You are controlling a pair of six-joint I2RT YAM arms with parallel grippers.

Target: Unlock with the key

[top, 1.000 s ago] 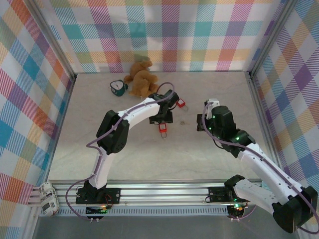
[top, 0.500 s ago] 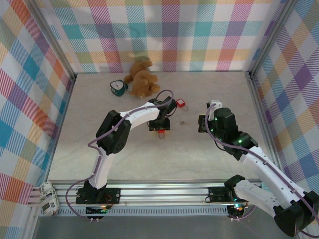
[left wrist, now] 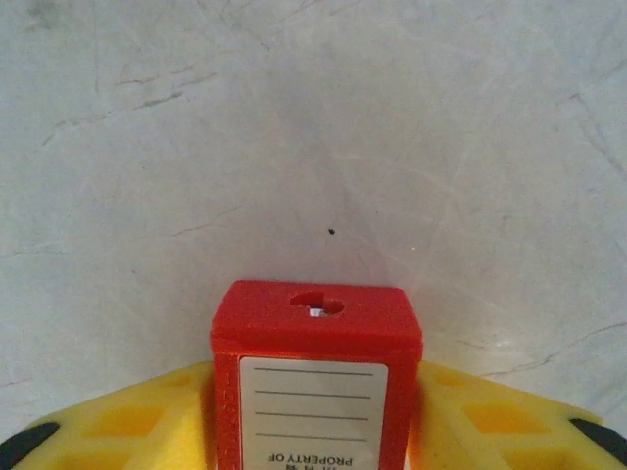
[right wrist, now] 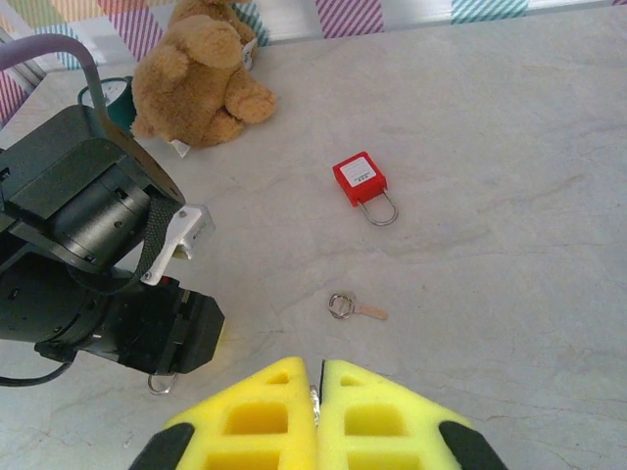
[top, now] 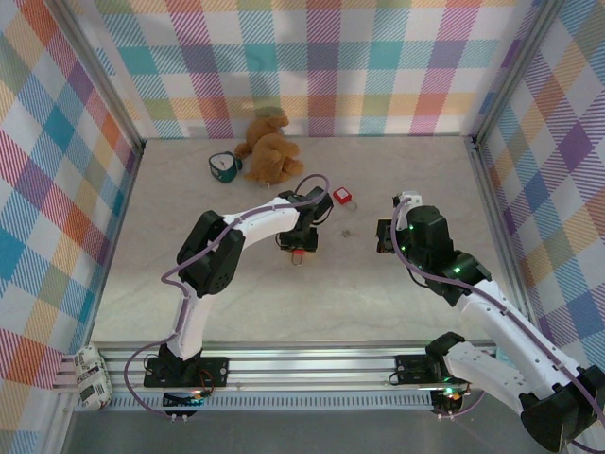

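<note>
A small red padlock (left wrist: pixel 315 328) with a white label is clamped between my left gripper's (left wrist: pixel 315 397) yellow fingers, its keyhole end facing away from the wrist. From above, this padlock (top: pixel 301 252) pokes out under the left gripper (top: pixel 301 242). My right gripper (right wrist: pixel 317 377) is shut, and a thin sliver of pale metal, the key (right wrist: pixel 315 398), is pinched between its pads. It hovers right of the left gripper (right wrist: pixel 93 259). A second small key on a ring (right wrist: pixel 355 308) lies on the table between them.
A second red padlock (right wrist: pixel 361 182) with a wire shackle lies further back, seen from above as a red padlock (top: pixel 342 197). A brown teddy bear (top: pixel 267 149) and a teal object (top: pixel 224 167) sit at the back. Checked walls enclose the marble table (top: pixel 284 303).
The left gripper has drawn the held padlock slightly nearer and leftward, turning it. The right gripper has barely shifted.
</note>
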